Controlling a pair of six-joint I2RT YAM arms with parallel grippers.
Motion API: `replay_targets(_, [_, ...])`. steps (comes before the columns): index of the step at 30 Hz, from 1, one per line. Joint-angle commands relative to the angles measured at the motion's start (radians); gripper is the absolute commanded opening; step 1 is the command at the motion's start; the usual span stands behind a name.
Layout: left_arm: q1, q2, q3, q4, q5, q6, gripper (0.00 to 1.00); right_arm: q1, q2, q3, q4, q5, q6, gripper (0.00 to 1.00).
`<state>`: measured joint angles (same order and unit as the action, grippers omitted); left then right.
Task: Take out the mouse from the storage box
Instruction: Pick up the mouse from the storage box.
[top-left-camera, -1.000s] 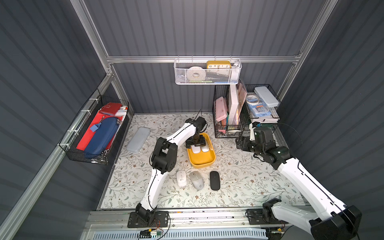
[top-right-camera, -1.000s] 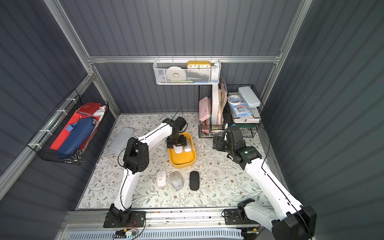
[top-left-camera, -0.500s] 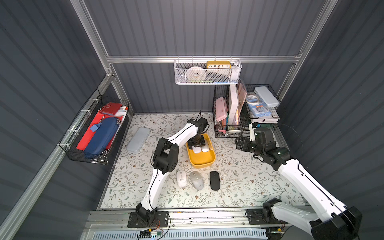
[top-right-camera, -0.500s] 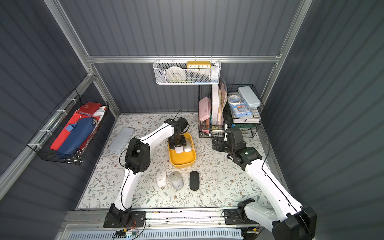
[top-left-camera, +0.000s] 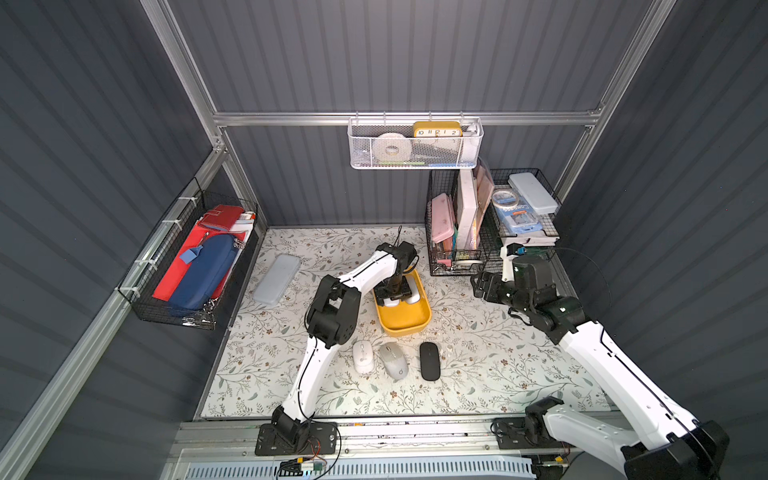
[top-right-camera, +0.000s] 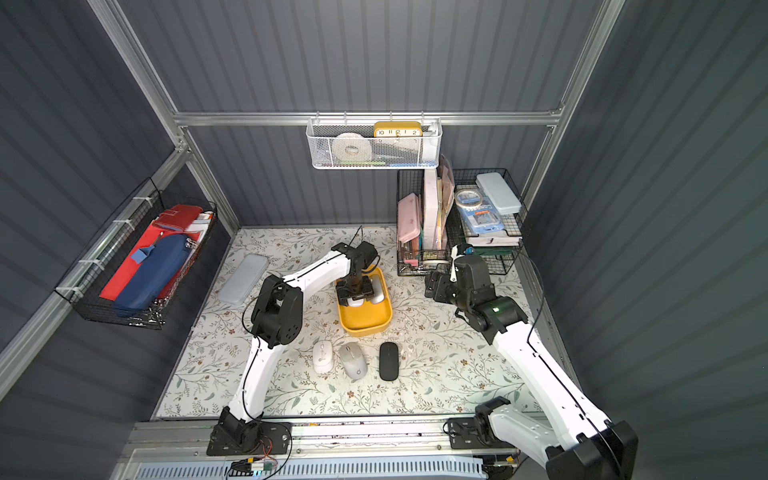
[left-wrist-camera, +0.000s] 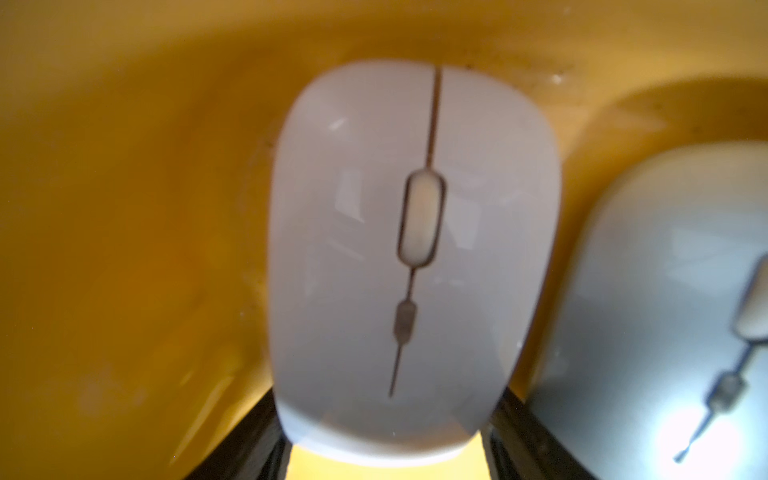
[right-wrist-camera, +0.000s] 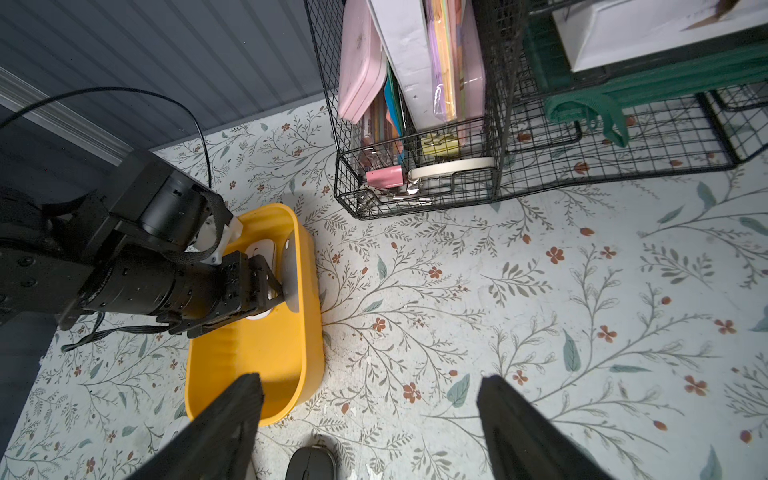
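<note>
Mustard-yellow rounded plastic storage tub (top-left-camera: 404, 319) held the glossy white plastic mouse (left-wrist-camera: 411, 257) at its 12 o'clock end, long axis roughly 12–6 along the tub, with a second white mouse (left-wrist-camera: 665, 311) just beside it at 3 o'clock. Left gripper (top-left-camera: 392, 294) was down over it, black fingers (left-wrist-camera: 523, 440) spread to its width at 9 and 3 of its smooth curved sides; clamped or not, couldn't tell. Right gripper (right-wrist-camera: 368, 380) hung wide open and empty, well apart at the tub's 3 o'clock, so left was nearer.
</note>
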<state>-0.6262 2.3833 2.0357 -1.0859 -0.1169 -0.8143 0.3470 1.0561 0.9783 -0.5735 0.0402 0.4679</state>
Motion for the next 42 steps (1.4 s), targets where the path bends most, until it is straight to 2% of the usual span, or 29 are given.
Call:
replay_targets(1, [-0.003,0.052,0.089,-0.068,-0.046,-0.025,0.74,-0.003,-0.010,-0.013,0.019,-0.005,0.005,0.86])
replay_targets(6, [-0.003,0.147,0.237,-0.142,-0.094,-0.006,0.75,-0.008,-0.007,-0.013,0.022,-0.009,0.006,0.86])
replay_targets(14, [0.003,0.162,0.129,-0.064,-0.068,0.006,0.73,-0.010,0.000,-0.012,0.021,-0.017,0.004,0.87])
replay_targets(17, [0.005,0.134,0.086,-0.031,-0.064,0.006,0.61,-0.011,0.002,-0.013,0.020,-0.018,0.005,0.86])
replay_targets(19, [0.005,0.115,0.073,-0.021,-0.070,0.007,0.47,-0.011,0.002,-0.013,0.021,-0.020,0.005,0.86])
replay_targets(24, [0.005,0.082,0.070,-0.017,-0.090,0.006,0.21,-0.011,0.005,-0.013,0.021,-0.022,0.006,0.86])
replay_targets(28, [0.005,0.040,0.069,-0.002,-0.108,0.007,0.09,-0.011,0.004,-0.013,0.018,-0.017,0.004,0.86])
replay_targets(42, [-0.009,-0.048,0.250,-0.081,-0.085,0.079,0.10,-0.016,0.005,-0.012,0.017,-0.002,0.004,0.86])
